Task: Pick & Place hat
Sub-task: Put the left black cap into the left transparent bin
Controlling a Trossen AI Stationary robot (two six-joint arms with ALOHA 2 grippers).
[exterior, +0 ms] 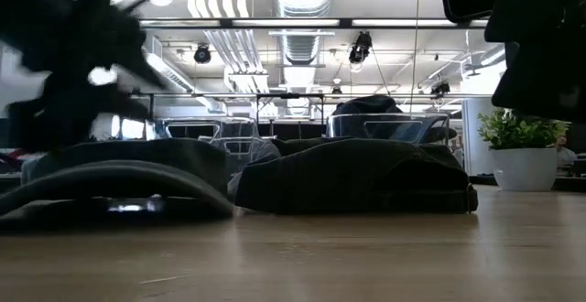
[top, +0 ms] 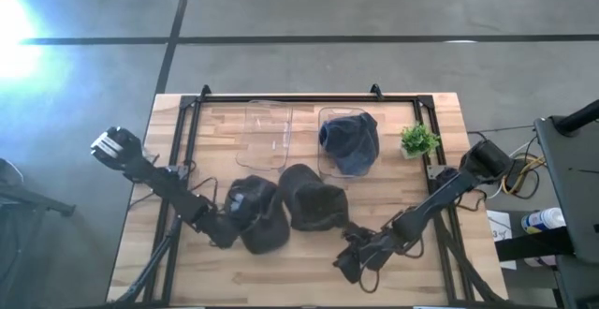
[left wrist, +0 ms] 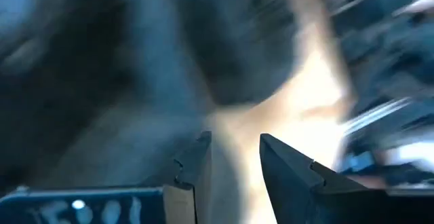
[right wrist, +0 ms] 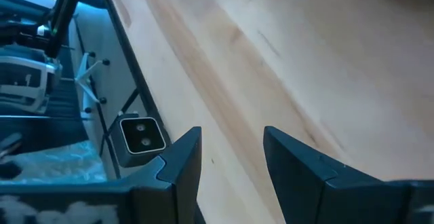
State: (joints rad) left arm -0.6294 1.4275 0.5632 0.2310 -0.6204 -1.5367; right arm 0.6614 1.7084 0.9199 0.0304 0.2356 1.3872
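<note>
Two dark hats lie crown up on the wooden table: one [top: 260,215] [exterior: 119,178] near the middle left, the other [top: 314,198] [exterior: 357,176] just to its right. A blue hat [top: 350,140] sits in a clear bin. My left gripper [top: 231,217] [left wrist: 234,157] is open at the left dark hat's left side, and the hat fills the blurred left wrist view ahead of the fingers. My right gripper [top: 348,260] [right wrist: 230,159] is open over bare wood near the table's near edge, to the right of both dark hats. My left gripper is moving fast above the table at the left dark hat [top: 245,217], coming from the table's left. The frames do not show whether its fingers touch the hat.
An empty clear bin [top: 269,136] stands at the far middle, with the bin holding the blue hat [top: 328,164] to its right. A small potted plant [top: 419,140] [exterior: 522,151] sits at the far right. A black frame [top: 309,96] runs along the table's far and side edges.
</note>
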